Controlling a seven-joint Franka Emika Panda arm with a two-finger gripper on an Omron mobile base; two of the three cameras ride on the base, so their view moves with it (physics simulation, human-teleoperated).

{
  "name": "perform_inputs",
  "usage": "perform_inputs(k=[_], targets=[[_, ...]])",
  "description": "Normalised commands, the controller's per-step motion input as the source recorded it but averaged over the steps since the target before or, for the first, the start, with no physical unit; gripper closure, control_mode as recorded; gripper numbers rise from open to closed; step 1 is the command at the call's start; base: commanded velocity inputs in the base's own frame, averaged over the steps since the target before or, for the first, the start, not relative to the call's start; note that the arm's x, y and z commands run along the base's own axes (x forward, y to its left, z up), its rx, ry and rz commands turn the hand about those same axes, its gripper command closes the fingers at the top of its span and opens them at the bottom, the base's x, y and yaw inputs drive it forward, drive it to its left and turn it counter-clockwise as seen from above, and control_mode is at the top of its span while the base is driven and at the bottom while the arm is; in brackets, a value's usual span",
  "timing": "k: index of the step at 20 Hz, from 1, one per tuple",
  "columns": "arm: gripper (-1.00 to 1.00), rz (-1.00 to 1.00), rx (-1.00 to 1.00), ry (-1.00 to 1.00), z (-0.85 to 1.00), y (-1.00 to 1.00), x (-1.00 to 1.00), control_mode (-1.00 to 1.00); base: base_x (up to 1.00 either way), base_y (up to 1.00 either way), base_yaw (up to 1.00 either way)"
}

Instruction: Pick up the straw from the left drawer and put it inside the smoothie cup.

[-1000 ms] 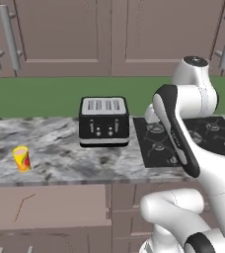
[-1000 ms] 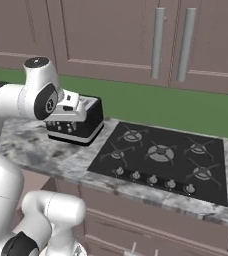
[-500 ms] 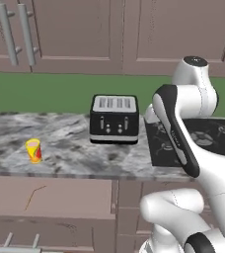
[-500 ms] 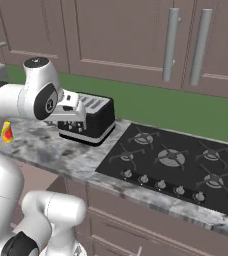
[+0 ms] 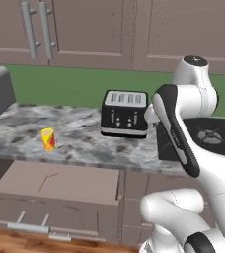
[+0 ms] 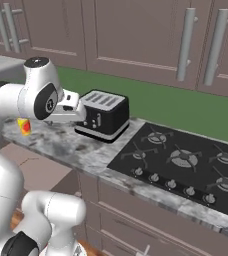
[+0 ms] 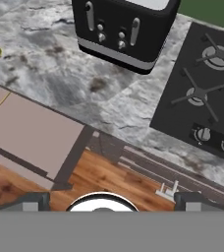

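No lettering is readable anywhere — the smoothie cup (image 5: 47, 139) shows only red marks. The whole view has slid since a moment ago: the base has driven, so cup and toaster (image 5: 125, 113) now sit further right in frame. The straw (image 5: 47, 180) lies in the open left drawer (image 5: 60, 182), lower left, faint. The gripper (image 7: 109, 199) fingers stand wide apart, tips cut off.
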Motion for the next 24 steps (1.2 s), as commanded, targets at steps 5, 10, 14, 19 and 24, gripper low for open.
perform_inputs(k=[5,10,14,19,24], targets=[[-1.00,0.00,0.00,0.00,0.00,0.00,0.00,1.00,-0.39,-0.20,0.20],[-1.00,0.00,0.00,0.00,0.00,0.00,0.00,1.00,-0.14,-0.10,0.13],[-1.00,0.00,0.00,0.00,0.00,0.00,0.00,-1.00,0.00,0.00,0.00],[-1.00,0.00,0.00,0.00,0.00,0.00,0.00,-1.00,0.00,0.00,0.00],[-1.00,0.00,0.00,0.00,0.00,0.00,0.00,-1.00,0.00,0.00,0.00]])
